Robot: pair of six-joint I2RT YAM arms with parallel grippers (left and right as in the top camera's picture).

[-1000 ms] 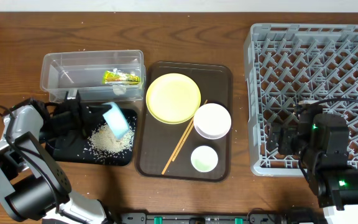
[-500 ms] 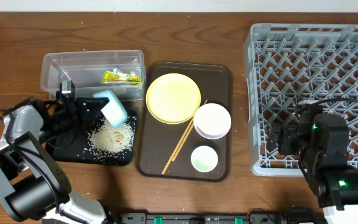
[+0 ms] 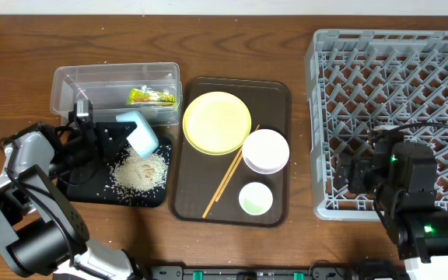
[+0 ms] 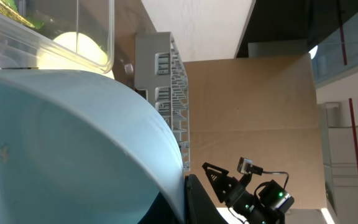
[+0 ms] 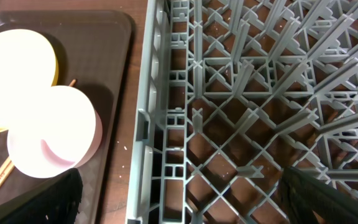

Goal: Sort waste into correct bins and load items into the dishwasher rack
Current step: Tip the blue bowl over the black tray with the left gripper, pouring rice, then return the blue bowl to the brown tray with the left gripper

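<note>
Since a second earlier, the blue bowl [image 3: 138, 131] had lifted and drawn back toward the tub [image 3: 68, 85], clear of the rice [image 3: 140, 173]. It stayed tilted mouth-down, its rim pinched by the left end effector [image 3: 121, 129], probably to shed the last grains.

The rack [image 3: 395, 47] on the right of the table [image 3: 22, 47] showed nothing loaded, though its right side was cut off and the right arm covered part of it. The right end effector [image 5: 191, 208] hung over the rack's near-left corner, fingers spread and empty, seemingly waiting for dishes.

The brown tray [image 3: 274, 93] held the plate [image 3: 217, 122], white bowl [image 3: 265, 150], cup [image 3: 255, 198] and chopsticks [image 3: 225, 180], all unloaded. The tub held the wrapper [image 3: 152, 96]. Rice lay heaped in the black tray [image 3: 84, 188], with stray grains around it.

At the left wrist the bowl filled the left half of the view, hiding the rice and all but one dark fingertip.
</note>
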